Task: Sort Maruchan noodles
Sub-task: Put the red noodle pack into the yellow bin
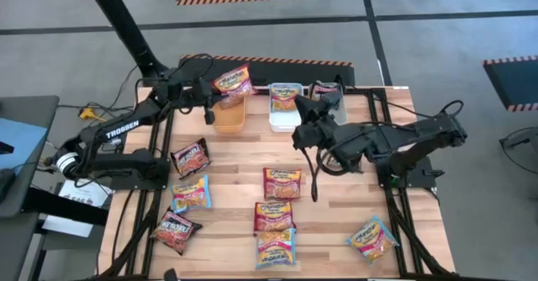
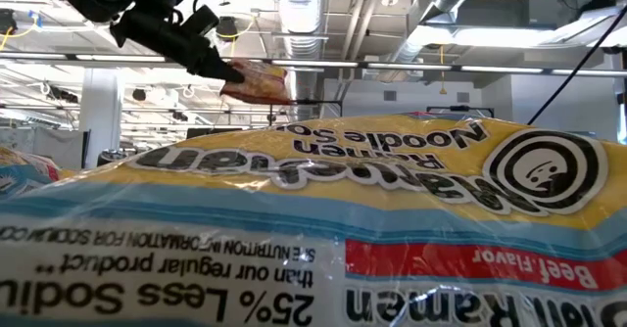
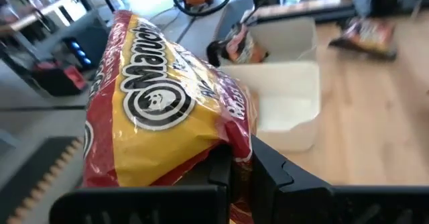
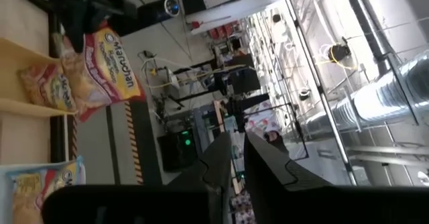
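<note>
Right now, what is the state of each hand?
Left hand: closed on a red-yellow packet, above the orange bin.
Right hand: empty, slightly open, raised above the table.

1. A blue-and-yellow packet [image 2: 323, 229] fills the lower low view, cut off by three edges and hiding the table.
2. In the left wrist view, the far packets [image 3: 367, 33] at upper right are blurred.
3. The grey bin [image 1: 329, 98], upper centre of the high view, is partly hidden by the right arm.

Both arms reach toward the far side of the desk.
Left end effector [image 1: 220, 90] is raised, fingers clamped tight; right end effector [image 1: 304, 135] is held aloft mid-desk, its fingers [image 4: 265, 158] narrowly parted, arm bent.
</note>
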Controlling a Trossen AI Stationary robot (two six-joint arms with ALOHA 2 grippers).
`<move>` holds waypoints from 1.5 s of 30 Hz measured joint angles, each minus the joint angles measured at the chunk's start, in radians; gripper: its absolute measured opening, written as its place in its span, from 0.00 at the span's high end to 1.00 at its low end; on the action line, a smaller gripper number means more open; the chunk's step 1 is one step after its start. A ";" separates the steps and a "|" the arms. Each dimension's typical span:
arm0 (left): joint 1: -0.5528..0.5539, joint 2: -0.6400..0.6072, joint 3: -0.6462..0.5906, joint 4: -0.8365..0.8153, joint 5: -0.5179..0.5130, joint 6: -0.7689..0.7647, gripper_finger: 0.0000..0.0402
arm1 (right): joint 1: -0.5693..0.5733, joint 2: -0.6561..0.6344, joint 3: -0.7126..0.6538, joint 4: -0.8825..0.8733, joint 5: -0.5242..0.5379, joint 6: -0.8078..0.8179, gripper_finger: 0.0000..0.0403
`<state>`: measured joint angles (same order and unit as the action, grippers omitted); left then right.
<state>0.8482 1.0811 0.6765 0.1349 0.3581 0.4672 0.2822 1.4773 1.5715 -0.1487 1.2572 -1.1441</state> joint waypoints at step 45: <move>0.086 0.286 -0.002 -0.053 -0.156 -0.034 0.97 | -0.036 0.000 0.000 -0.025 -0.003 0.021 0.84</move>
<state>0.9339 1.3671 0.6750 0.0822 0.2025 0.4329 0.2462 1.4776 1.5715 -0.1738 1.2545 -1.1233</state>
